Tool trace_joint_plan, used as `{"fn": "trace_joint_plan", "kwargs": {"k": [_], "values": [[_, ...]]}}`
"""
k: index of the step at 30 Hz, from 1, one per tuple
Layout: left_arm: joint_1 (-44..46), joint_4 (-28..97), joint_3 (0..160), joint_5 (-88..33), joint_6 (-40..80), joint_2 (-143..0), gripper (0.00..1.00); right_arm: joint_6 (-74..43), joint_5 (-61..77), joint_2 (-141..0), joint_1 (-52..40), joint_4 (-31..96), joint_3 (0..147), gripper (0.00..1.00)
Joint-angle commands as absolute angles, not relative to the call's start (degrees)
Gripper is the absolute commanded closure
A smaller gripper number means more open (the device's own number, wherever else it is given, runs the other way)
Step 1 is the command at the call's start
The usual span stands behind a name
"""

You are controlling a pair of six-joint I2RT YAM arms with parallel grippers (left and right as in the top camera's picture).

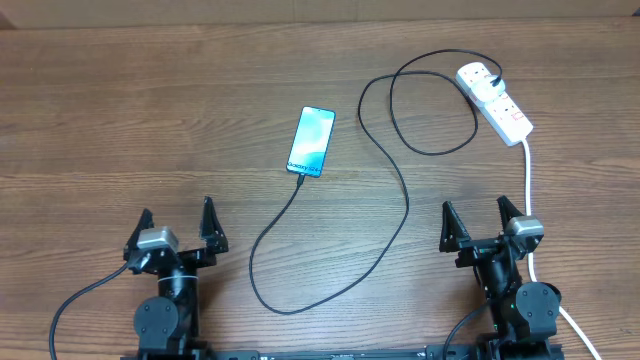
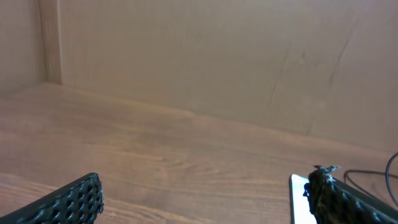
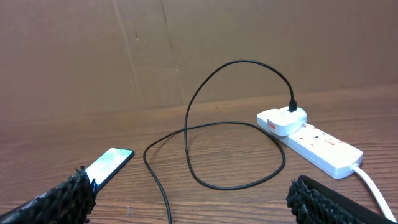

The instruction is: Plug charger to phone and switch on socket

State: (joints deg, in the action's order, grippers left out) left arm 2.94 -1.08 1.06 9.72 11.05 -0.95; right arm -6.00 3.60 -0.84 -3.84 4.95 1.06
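Both arms sit at the near edge of the wooden table [image 1: 120, 120], each claw spread wide and holding nothing. Left gripper [image 1: 177, 228]: fingers parted, pointing away from the base; bare wood directly ahead of it. From the left wrist view its two textured fingertips [image 2: 74, 202] frame the bottom corners, with a sliver of the phone's edge showing just beside the right-hand one. Right gripper [image 1: 484, 226]: jaws likewise fully apart, nothing between them. The phone [image 1: 312, 140] lies flat, screen up and lit pale blue, ahead of the left gripper and off to its right, well apart from both claws; in the right wrist view it sits ahead and to the left of that claw [image 3: 110, 164]. The charger [image 1: 385, 160], a thin black cable, runs from the phone's near end, where its tip appears seated, loops toward the near table edge between the two arms, then climbs and curls ahead of the right gripper to a plug in the socket. The socket [image 1: 495, 100], a white strip, lies ahead of the right gripper and slightly to its right, at an angle; its white cord [image 1: 528, 180] trails back past the right side of that claw. Switch position cannot be read.
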Motion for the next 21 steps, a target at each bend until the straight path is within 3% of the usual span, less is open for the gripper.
{"fn": "trace_joint_plan", "kwargs": {"k": [1,21], "values": [[2.5,-0.9,0.3,10.9,12.3,-0.2,0.00,-5.9,3.1,-0.2,-4.1,4.6,0.4,0.00],[2.5,3.4,0.3,10.5,3.8,-0.2,0.00,-5.9,3.1,-0.2,-4.1,4.6,0.4,0.00]]}}
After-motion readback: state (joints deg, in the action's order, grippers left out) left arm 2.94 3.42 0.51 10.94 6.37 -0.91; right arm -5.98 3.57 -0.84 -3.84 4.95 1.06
